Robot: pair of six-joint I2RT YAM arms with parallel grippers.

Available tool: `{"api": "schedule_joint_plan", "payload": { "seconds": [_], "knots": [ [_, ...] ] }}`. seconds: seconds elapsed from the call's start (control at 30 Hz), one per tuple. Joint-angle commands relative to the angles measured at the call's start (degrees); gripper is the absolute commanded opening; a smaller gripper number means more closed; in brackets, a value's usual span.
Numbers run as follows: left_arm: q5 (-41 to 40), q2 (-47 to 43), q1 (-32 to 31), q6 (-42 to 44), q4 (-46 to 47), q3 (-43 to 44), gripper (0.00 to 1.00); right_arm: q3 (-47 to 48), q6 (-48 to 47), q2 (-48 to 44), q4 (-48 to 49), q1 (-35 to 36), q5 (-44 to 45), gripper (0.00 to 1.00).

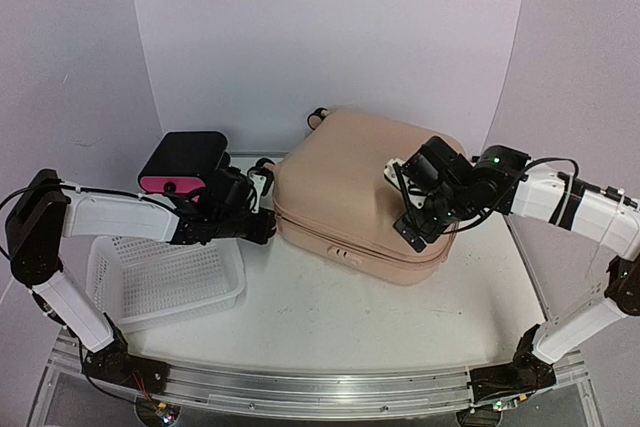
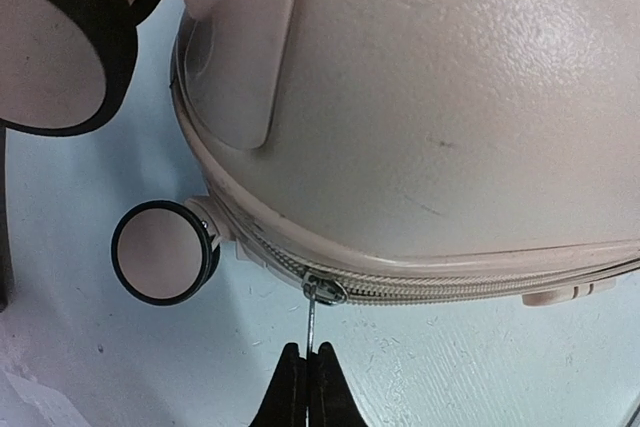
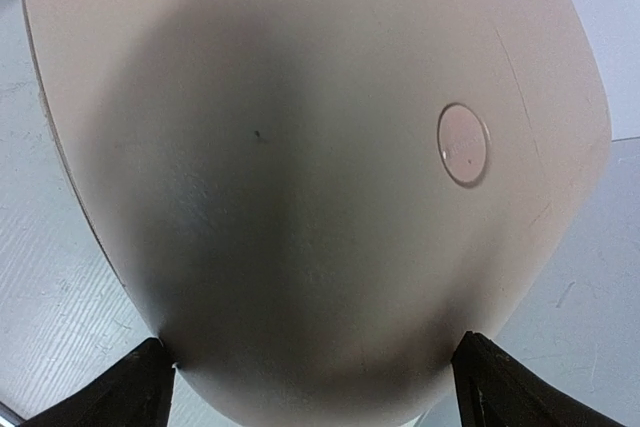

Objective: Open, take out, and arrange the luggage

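Note:
The peach-pink luggage [image 1: 350, 182] lies flat in the middle of the table with its lid down. Its shell fills the left wrist view [image 2: 450, 97] and the right wrist view [image 3: 300, 147]. My left gripper [image 1: 268, 230] is at the case's left front corner. There its fingertips [image 2: 307, 349] are shut on the thin metal zipper pull [image 2: 312, 317]. The pull hangs from the slider [image 2: 326, 290], close to a black-rimmed wheel [image 2: 160, 252]. My right gripper [image 1: 425, 195] rests over the right part of the lid, wide open [image 3: 312, 347], its fingers [image 3: 120, 392] straddling the curved shell.
A white mesh basket [image 1: 165, 277] sits at the front left under the left arm. A black-and-pink box [image 1: 180, 162] stands behind it. A larger wheel [image 2: 55, 47] sticks out at the case's left end. White walls close in the back and sides.

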Motion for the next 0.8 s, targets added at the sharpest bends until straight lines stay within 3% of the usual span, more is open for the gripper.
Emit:
{"api": "schedule_joint_plan", "payload": {
  "seconds": [0.0,0.13,0.3,0.47,0.77],
  "knots": [
    [-0.2,-3.9,3.2,1.2,2.4,1.0,0.00,-0.7,5.9,-3.1,-5.6,-1.6,-4.1,0.98],
    [4.5,-1.4,2.6,0.9,2.7,3.4,0.00,2.5,9.6,-4.7,-10.1,-1.6,-8.9,0.98],
    [1.8,-0.7,1.4,-0.2,2.6,4.6,0.00,5.7,14.9,-6.7,-12.5,-1.0,-17.2,0.98],
    [2.0,2.1,-4.0,-0.3,2.9,8.2,0.00,10.9,15.8,-5.3,-11.8,0.9,-25.3,0.98],
    [-2.1,10.1,-17.2,-1.9,3.8,18.4,0.00,13.5,14.8,-4.5,-9.2,0.9,-22.6,0.98]
  ]
}}
